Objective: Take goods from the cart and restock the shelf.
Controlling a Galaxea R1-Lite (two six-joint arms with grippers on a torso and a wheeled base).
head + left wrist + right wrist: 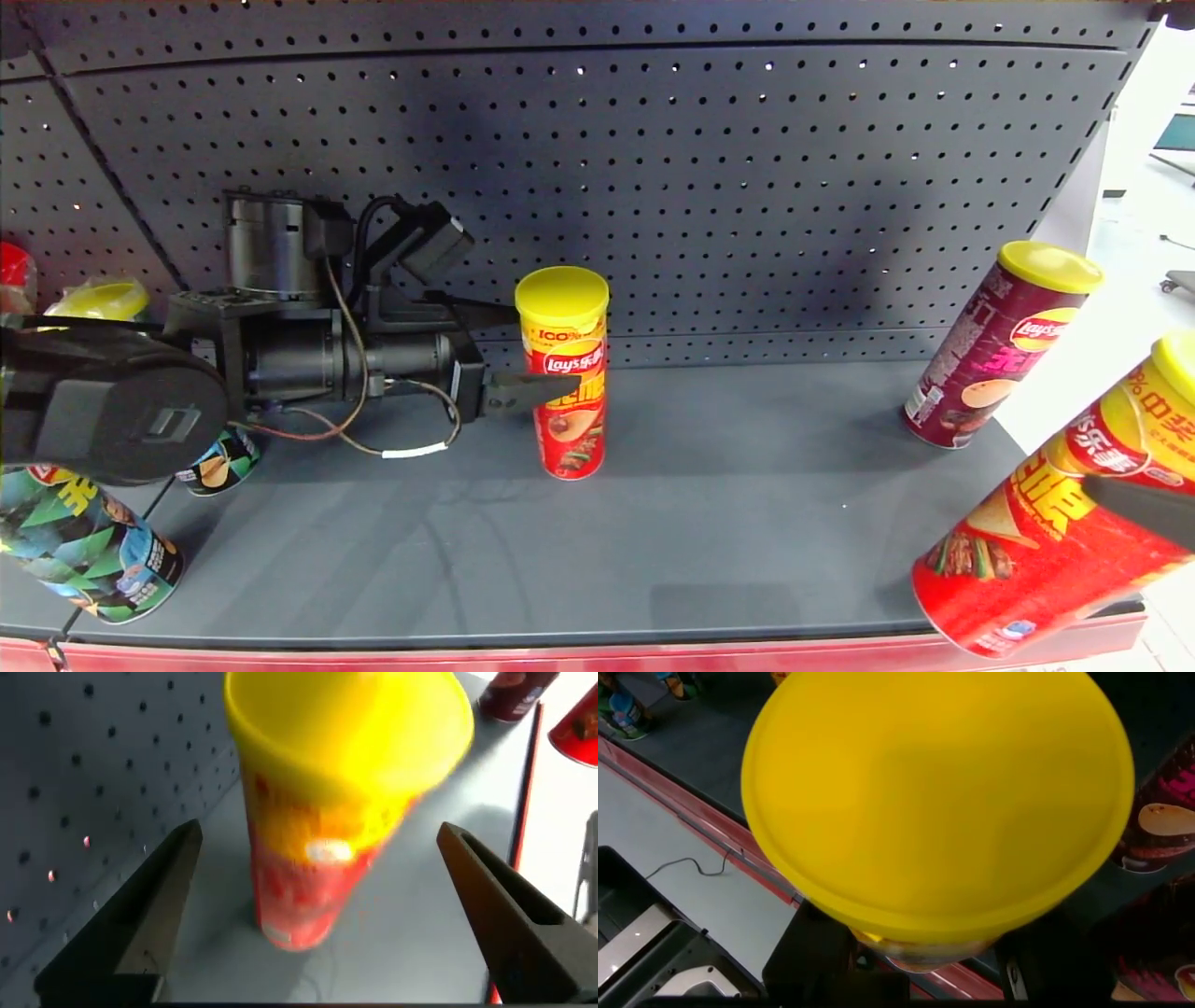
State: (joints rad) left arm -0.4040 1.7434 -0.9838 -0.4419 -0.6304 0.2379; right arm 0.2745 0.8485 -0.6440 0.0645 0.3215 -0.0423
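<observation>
My left gripper (320, 835) has its fingers spread on either side of the red can (563, 317), which stands upright mid-shelf (728, 523). I judge this can not yet gripped, so that arm needs to finish its approach and close on it. My right gripper (1120, 495) pinches a second red can (1036, 541), tilted at the shelf's front right corner near the purple can (999, 345). Next I must upright it and set it down in the bare stretch between.

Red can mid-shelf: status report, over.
Left hand open, straddling upright red can. Right hand shut on second red can at right front edge of shelf. Purple can behind it.
</observation>
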